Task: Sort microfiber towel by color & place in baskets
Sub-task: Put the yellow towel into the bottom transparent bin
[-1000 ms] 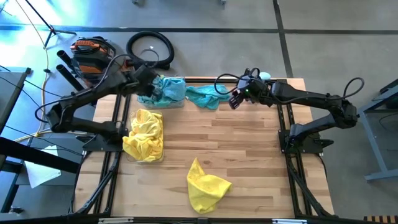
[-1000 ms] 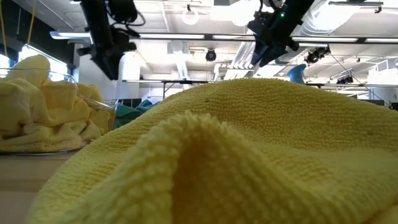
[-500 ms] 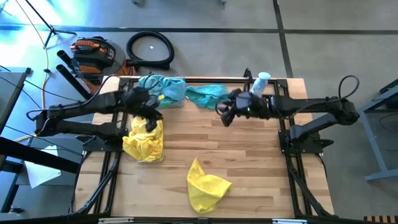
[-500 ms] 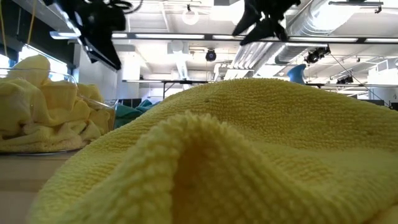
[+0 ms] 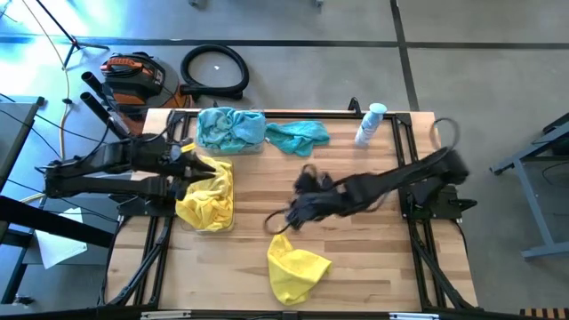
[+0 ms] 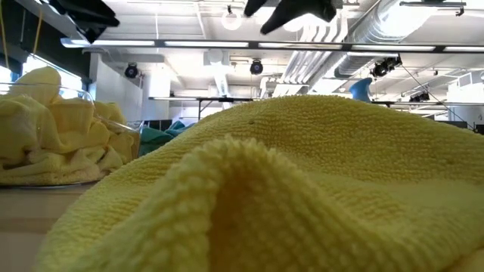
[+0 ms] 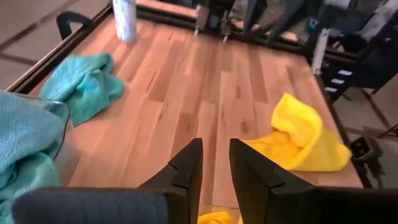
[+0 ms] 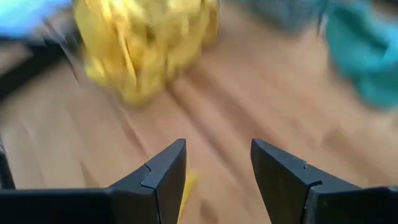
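- Near the table's front edge, a loose yellow towel (image 5: pixel 296 267) lies crumpled; a teal towel (image 5: pixel 298 137) lies loose beside the teal basket (image 5: pixel 229 131).
- Right gripper (image 5: pixel 283 220), jaws apart and empty, hangs high over the table, behind the yellow one.
- Left gripper (image 5: pixel 192 164), nearly closed and empty, hovers over the yellow basket (image 5: pixel 206 197).
- Soft, light, floppy: pinch a raised fold.

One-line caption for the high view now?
Right gripper open behind loose yellow towel; left gripper over yellow basket.
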Robot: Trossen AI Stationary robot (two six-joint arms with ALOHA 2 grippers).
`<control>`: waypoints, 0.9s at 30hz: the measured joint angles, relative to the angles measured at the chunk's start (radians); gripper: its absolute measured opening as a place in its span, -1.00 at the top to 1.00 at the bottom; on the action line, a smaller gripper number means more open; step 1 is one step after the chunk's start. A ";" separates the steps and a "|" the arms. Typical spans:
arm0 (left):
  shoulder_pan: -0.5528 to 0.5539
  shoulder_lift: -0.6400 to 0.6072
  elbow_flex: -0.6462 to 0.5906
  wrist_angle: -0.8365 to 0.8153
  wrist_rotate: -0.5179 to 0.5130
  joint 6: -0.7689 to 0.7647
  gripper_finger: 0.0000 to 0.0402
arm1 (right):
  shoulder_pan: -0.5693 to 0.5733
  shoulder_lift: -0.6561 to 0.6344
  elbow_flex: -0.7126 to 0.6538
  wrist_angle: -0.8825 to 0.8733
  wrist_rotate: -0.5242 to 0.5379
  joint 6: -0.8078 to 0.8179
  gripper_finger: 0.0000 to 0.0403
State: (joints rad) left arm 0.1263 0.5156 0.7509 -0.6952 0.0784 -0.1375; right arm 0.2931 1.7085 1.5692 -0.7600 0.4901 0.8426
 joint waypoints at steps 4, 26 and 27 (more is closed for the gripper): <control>-0.018 -0.066 0.000 -0.040 0.000 -0.011 0.66 | 0.037 0.208 0.248 -0.299 -0.130 0.163 0.11; -0.023 -0.139 0.000 -0.113 0.001 -0.044 0.66 | 0.297 0.771 0.668 -0.410 -0.315 0.125 0.11; -0.023 -0.139 0.000 -0.113 0.001 -0.044 0.66 | 0.296 0.783 0.668 -0.409 -0.314 0.125 0.11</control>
State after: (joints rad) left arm 0.1028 0.3767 0.7513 -0.8082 0.0791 -0.1814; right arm 0.5889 2.4916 2.2372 -1.1693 0.1764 0.9676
